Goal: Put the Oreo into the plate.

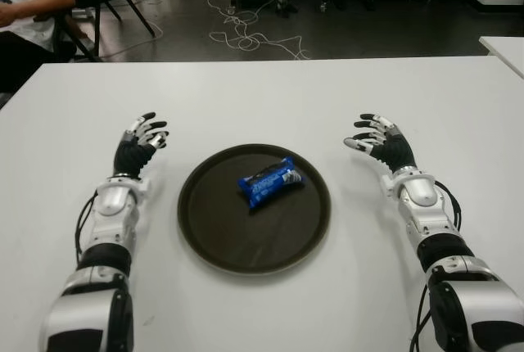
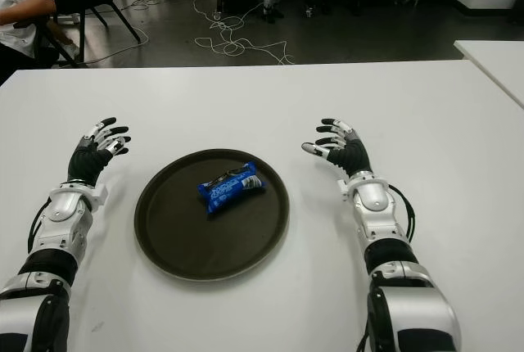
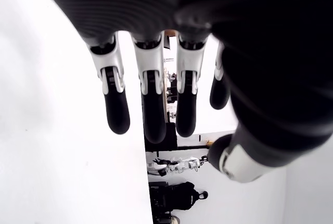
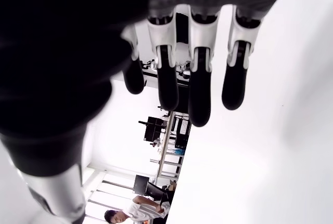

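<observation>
A blue Oreo pack (image 1: 271, 181) lies inside the round dark plate (image 1: 221, 237), a little behind its centre. My left hand (image 1: 141, 142) shows to the left of the plate, fingers spread and holding nothing. My right hand (image 1: 375, 141) shows to the right of the plate, also spread with nothing in it. In the left wrist view the left fingers (image 3: 151, 104) hang straight over the white table; in the right wrist view the right fingers (image 4: 200, 88) do the same.
The white table (image 1: 270, 98) stretches around the plate. A second white table corner (image 1: 503, 45) shows at the far right. Behind the table's far edge are cables on the floor (image 1: 246, 37), chairs, and a seated person (image 1: 24, 8) at the far left.
</observation>
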Robot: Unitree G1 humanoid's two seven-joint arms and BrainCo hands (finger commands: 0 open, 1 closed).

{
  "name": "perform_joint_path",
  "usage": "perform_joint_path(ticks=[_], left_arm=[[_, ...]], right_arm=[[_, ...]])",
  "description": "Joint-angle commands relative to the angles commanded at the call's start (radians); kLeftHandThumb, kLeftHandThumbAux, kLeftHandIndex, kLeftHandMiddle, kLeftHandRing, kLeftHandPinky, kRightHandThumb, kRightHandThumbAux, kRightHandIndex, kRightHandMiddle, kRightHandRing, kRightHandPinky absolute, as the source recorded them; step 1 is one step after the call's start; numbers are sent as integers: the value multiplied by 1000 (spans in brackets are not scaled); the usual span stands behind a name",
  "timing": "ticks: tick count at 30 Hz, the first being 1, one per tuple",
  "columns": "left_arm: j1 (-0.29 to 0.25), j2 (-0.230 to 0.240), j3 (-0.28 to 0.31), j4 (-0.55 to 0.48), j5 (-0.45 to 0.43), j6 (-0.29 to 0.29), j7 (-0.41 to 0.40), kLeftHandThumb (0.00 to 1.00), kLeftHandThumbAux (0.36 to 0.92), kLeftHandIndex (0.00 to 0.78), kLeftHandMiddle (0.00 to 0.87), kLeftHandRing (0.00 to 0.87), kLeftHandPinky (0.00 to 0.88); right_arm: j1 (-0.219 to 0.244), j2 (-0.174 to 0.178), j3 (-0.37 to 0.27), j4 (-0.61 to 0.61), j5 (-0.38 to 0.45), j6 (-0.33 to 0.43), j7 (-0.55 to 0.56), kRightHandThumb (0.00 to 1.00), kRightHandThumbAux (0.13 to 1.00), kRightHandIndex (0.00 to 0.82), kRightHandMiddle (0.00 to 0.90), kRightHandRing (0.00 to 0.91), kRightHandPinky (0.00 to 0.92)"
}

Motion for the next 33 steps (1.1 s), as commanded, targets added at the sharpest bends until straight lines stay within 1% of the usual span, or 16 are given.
perform_joint_path(ticks=[9,14,18,24,27,31,33], left_arm=[[-1,0,1,-1,-3,3,-3,275,747,173,270,268,292],[-3,1,3,1,-4,7,1,271,748,170,269,269,293],[-6,5,5,13,-3,7,2,267,741,171,269,269,290],[-6,4,2,16,-1,-5,-3,270,725,168,264,267,291],[-6,4,2,16,-2,-10,-8,278,725,169,267,268,294],[-3,4,2,13,-2,-11,-11,280,724,174,274,273,300],[-3,4,1,13,-1,-12,-10,276,722,177,277,276,302]], right_arm=[[-6,-1,-1,14,7,-11,2,0,777,257,343,384,403],[-11,-3,-2,21,10,-9,7,0,786,278,360,402,410],[-14,-7,0,25,9,-7,16,0,776,285,371,412,411],[-19,-23,11,31,0,-9,44,0,745,304,387,434,430],[-23,-32,19,36,-6,-6,52,0,734,319,404,457,454],[-22,-36,26,37,-9,-14,55,0,725,326,411,471,475],[-20,-38,29,37,-10,-20,53,0,721,327,409,470,471]])
